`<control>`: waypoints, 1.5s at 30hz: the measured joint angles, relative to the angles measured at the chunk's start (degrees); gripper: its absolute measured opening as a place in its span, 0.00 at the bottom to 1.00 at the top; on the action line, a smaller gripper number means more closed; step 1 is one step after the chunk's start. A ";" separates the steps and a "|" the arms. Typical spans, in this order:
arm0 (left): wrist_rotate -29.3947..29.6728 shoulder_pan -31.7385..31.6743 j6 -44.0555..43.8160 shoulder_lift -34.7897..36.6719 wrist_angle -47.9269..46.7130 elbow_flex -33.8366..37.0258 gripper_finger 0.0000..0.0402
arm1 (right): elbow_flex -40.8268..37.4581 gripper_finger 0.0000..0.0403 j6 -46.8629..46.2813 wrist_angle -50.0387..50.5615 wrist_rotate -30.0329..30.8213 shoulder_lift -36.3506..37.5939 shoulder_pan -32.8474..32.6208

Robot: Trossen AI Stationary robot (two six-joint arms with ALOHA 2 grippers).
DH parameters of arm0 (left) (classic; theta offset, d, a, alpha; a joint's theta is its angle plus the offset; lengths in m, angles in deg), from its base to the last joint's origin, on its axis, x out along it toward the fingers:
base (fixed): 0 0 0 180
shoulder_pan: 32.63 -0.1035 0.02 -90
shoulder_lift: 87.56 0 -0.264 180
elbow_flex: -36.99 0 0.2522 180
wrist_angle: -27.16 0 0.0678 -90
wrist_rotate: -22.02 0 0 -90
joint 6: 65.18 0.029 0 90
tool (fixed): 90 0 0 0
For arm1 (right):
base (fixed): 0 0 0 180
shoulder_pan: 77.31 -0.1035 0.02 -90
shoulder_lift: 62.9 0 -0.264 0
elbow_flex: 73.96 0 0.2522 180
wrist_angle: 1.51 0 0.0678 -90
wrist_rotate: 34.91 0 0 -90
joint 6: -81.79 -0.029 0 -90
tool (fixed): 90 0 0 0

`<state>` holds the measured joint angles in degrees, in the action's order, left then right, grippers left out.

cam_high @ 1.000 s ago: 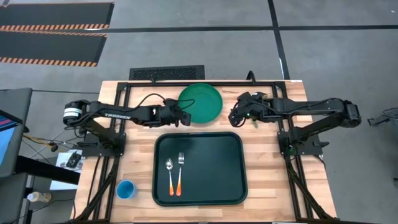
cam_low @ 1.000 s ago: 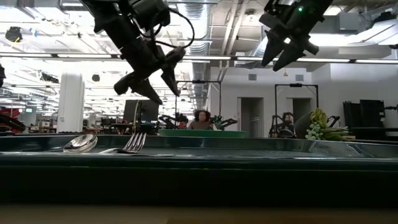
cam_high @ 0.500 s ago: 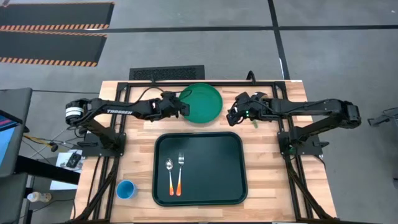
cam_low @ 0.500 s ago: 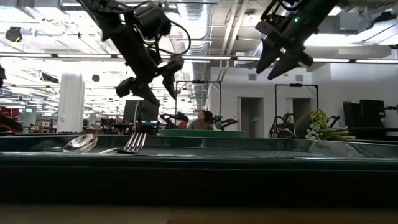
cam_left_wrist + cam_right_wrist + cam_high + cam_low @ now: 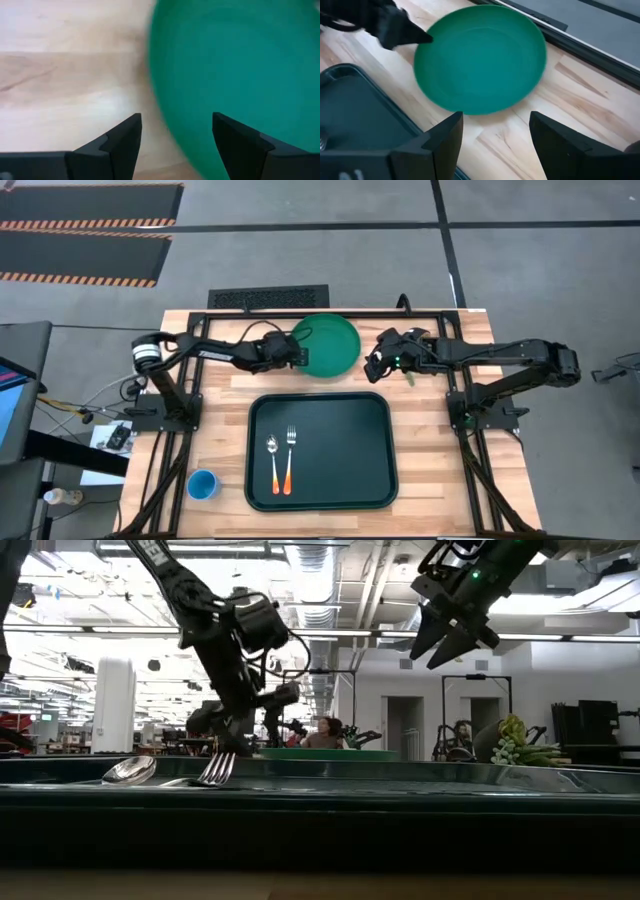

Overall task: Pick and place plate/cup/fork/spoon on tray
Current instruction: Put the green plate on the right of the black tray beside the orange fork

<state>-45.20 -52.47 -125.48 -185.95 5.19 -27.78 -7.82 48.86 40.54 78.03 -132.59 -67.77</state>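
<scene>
The green plate (image 5: 326,345) lies flat on the wooden table beyond the tray's far edge. My left gripper (image 5: 298,357) is open and low at the plate's left rim; in the left wrist view (image 5: 176,117) the rim (image 5: 160,100) runs between its two fingers. My right gripper (image 5: 372,366) is open and empty, raised above the table just right of the plate, which lies ahead of it in the right wrist view (image 5: 495,115). The fork (image 5: 291,454) and the spoon (image 5: 273,461) lie side by side on the dark tray (image 5: 375,480). The blue cup (image 5: 203,484) stands on the table left of the tray. My left gripper comes at the plate's left rim (image 5: 427,39) steeply downward from the table's left side, one finger over the plate and one over the bare wood. I cannot tell whether a finger touches the rim. The plate lies flat on the table.
A pile of toy fruit and vegetables lies at the far right, below my right arm. Black frame rails (image 5: 270,311) run along the table's far edge behind the plate. People show in the room beyond the table (image 5: 322,732).
My left gripper has gone down toward the table and a little toward the far edge, ending at the plate's left rim, its fingers still open. The left arm's base joint has swung toward the right.
</scene>
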 joint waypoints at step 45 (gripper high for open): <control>-5.35 15.11 7.61 9.38 13.00 -1.77 0.00 | 0.17 0.63 1.92 1.58 2.54 26.33 1.15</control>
<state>-50.55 -37.37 -117.87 -176.57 18.19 -29.55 -7.65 50.79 42.12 80.57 -106.26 -66.62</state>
